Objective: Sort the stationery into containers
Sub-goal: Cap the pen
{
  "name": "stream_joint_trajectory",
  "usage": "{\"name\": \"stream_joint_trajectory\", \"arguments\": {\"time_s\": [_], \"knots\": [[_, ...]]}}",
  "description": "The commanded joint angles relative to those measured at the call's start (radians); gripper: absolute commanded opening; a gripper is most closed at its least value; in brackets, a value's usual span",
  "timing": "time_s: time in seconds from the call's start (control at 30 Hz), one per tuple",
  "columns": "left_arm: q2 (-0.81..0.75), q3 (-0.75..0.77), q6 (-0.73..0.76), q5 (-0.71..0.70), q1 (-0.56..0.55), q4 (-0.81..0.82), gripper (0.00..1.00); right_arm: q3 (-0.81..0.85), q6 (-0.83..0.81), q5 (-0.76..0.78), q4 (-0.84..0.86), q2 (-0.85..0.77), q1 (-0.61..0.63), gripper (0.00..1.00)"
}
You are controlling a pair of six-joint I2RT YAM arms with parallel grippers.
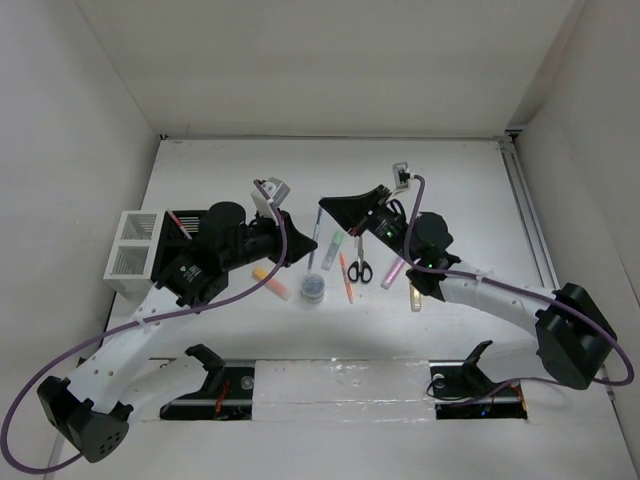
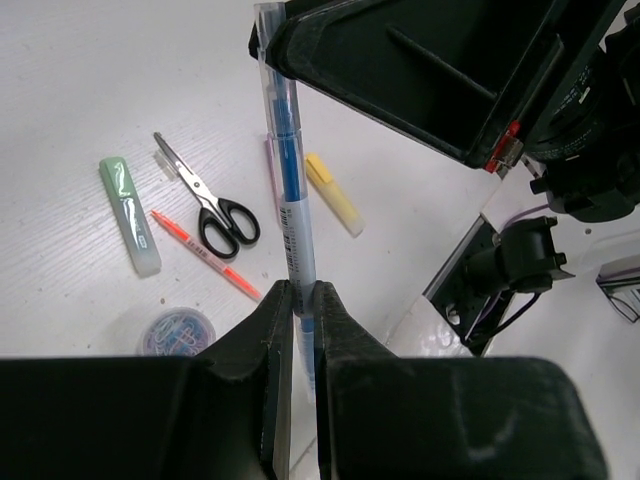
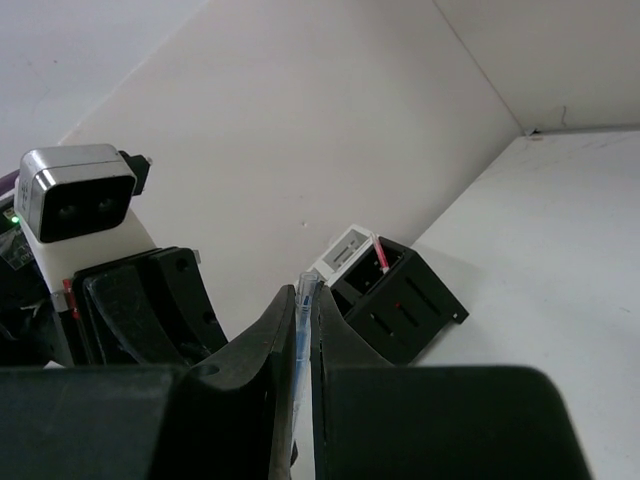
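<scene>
My left fingers [image 2: 270,330] were pressed together on a clear pen [image 2: 290,200] with a blue core, gripping it low on the barrel. My right fingers [image 3: 265,340] were clamped on the other end of the same pen, so both arms had it at once. From the left wrist view the barrel ran straight from one pair of fingers up into the black tips of the other. It hung off the counter [image 1: 450,180], about the middle of the workspace, between the two wrists.

The loose items lay below and to the right of the pen:
- A green highlighter [image 2: 130,215] lay flat.
- Black-handled scissors [image 2: 210,210] lay beside it with the blades closed.
- A thin orange pen [image 2: 205,255] lay just left of the scissors.
- A yellow highlighter [image 2: 335,195] and a pink highlighter [image 1: 393,272] lay further right, close to the right forearm.
- A small round tub [image 1: 313,288] of coloured clips sat just near of the pen's lower end.
- An orange highlighter [image 1: 272,283] lay left of the tub, close under the left wrist.

On the left side of the counter stood the black slatted holder [image 3: 400,305] with a red pen [image 3: 380,258] leaning inside it. The white mesh organiser [image 1: 130,255] stood against its left side. From above, the left arm's wrist covered the right part of the black holder, so I could only see its left edge and the red pen there. I could not see anything inside the two white compartments.
</scene>
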Motion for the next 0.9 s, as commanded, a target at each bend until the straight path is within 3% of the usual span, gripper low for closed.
{"name": "stream_joint_trajectory", "arguments": {"time_s": [0.0, 0.4, 0.87], "knots": [[-0.061, 0.06, 0.02, -0.023, 0.006, 0.255, 0.0, -0.023, -0.083, -0.154, -0.2, 0.026, 0.013, 0.0], [-0.061, 0.051, 0.04, 0.003, 0.006, 0.246, 0.0, 0.037, -0.191, -0.299, -0.309, 0.103, -0.005, 0.0], [-0.05, 0.051, 0.04, -0.036, 0.006, 0.226, 0.0, 0.037, -0.214, -0.44, -0.363, 0.074, -0.082, 0.0]]}}
